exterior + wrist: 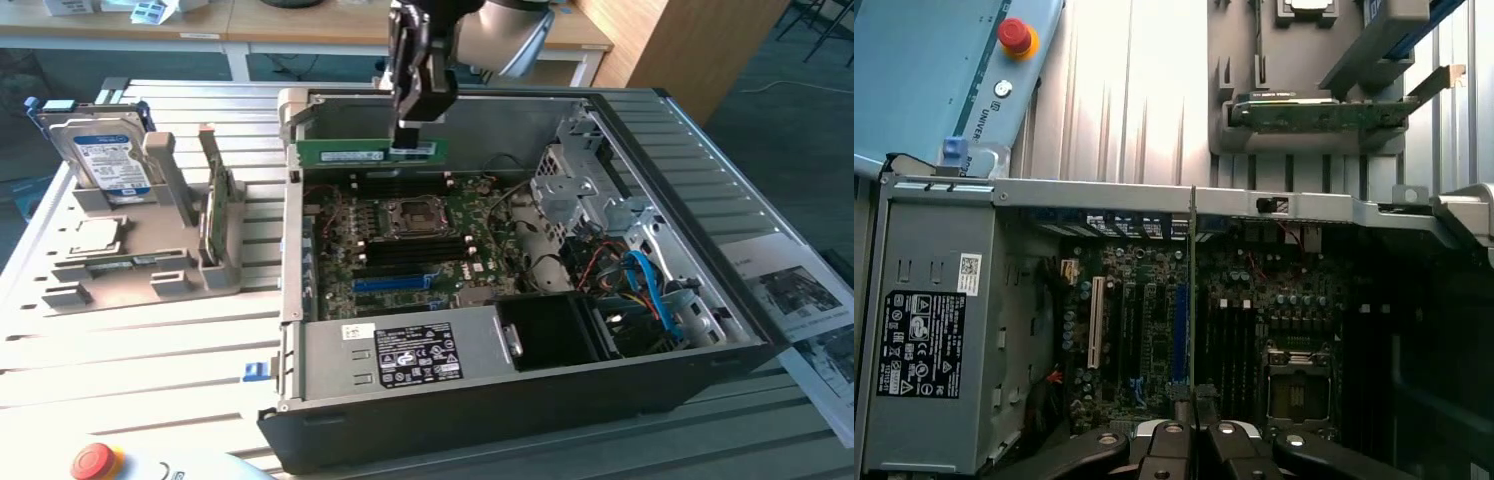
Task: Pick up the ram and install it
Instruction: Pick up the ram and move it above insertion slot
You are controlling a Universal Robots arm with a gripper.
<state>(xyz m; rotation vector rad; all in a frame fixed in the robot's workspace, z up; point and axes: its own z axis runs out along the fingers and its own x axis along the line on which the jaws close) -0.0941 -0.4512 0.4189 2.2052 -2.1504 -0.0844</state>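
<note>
Free end of ram (pixel 344 153) out to exterior view's left of gripper (pixel 415 146). Clenched on the stick's other end, label side. Long axis level, edge down, above open case (pixel 534 415). Memory slots (pixel 400 183) below the fingers, slightly nearer the camera, parallel to stick. Not yet seated.

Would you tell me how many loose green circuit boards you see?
3: the ram in the gripper above the case; a card upright in the stand; a thin stick in the stand's front holder. Others may be hidden.
</note>
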